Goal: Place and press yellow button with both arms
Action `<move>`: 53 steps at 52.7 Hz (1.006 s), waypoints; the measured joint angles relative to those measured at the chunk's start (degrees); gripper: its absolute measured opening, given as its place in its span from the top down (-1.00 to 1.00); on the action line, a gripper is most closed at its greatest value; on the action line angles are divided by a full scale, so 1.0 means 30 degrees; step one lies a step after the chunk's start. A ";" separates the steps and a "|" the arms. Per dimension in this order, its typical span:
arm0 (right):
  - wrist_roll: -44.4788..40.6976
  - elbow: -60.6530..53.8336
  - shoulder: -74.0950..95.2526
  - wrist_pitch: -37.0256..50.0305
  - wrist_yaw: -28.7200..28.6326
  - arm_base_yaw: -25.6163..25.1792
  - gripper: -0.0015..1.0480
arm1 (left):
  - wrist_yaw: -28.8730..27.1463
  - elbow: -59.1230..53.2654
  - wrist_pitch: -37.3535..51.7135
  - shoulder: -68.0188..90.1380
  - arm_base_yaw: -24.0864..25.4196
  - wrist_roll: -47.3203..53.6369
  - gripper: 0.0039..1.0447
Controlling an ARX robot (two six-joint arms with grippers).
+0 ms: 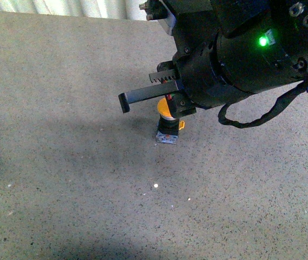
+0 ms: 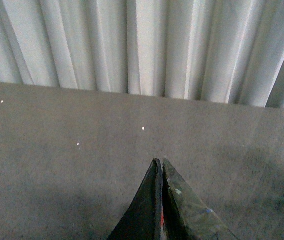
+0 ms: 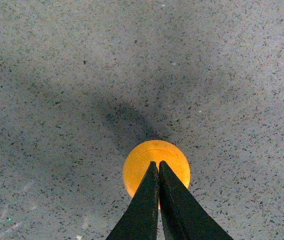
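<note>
The small mushroom-head yellow button [image 1: 166, 115], a round dome cap on a black collar over a bluish-grey square base, stands upright on the grey speckled surface [image 1: 62, 135]. It is near the middle of the front view, with its little yellow tab toward the right. The black toothed right gripper [image 1: 172, 103] reaches in from the upper right. Its jaws are pressed together with nothing between them, and their tips lie directly over the dome's near edge [image 3: 158, 164]. Whether they bear on the cap cannot be told. The left gripper [image 2: 161, 162] is likewise clenched on nothing, over bare surface facing a white pleated curtain [image 2: 147, 45].
</note>
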 joint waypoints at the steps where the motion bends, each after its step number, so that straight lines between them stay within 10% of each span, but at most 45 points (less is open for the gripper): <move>1: 0.0000 0.0007 0.0036 0.0000 0.0015 0.0000 0.97 | 0.0000 0.0000 -0.0204 -0.0211 0.0000 0.0007 0.98; 53: 0.1690 -0.0962 -0.4561 0.1494 -0.1311 -0.1122 0.95 | 0.0000 0.0000 -0.0699 -0.1020 0.0022 0.0007 0.98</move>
